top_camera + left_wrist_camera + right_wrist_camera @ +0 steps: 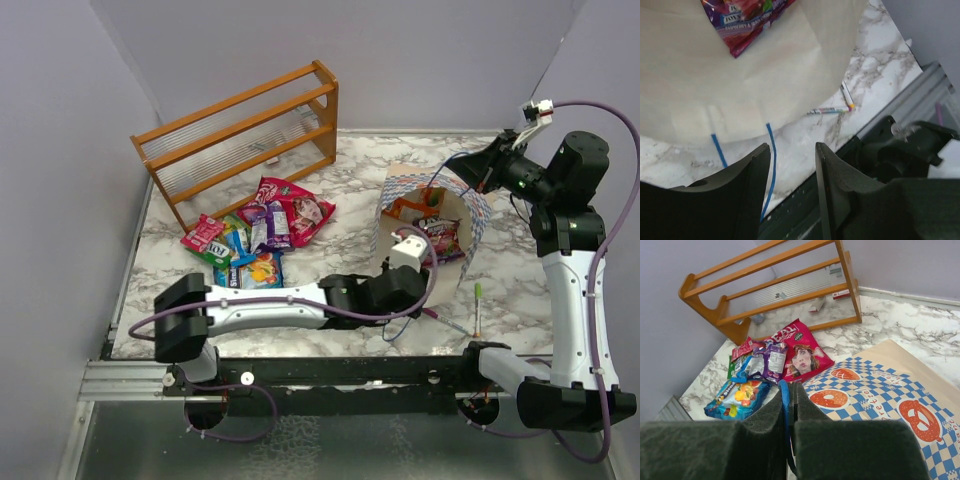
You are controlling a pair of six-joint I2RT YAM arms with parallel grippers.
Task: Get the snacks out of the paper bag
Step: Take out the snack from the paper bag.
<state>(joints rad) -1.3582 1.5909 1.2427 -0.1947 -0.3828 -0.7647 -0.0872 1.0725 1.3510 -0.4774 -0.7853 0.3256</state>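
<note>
Left wrist view's top edge cuts off purple-red packet (747, 20). Right wrist view's right edge crops paper bag (880, 395). Top view: bagged packets (437, 232) mostly hidden by bag wall; snack pile (255, 235) labels too small.

right claw (789, 407) pinching blue cord handle (784, 391), checked paper bag (880, 395) below, snacks (771, 365) piled before wooden rack (771, 284)

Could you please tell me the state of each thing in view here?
paper bag: mouth open, one side held up.
snacks in bag: two visible, not yet out.
snack pile: out, heaped on table.
right gripper: shut on blue cord handle.
left gripper: open, empty.
green marker: lying flat.
</note>
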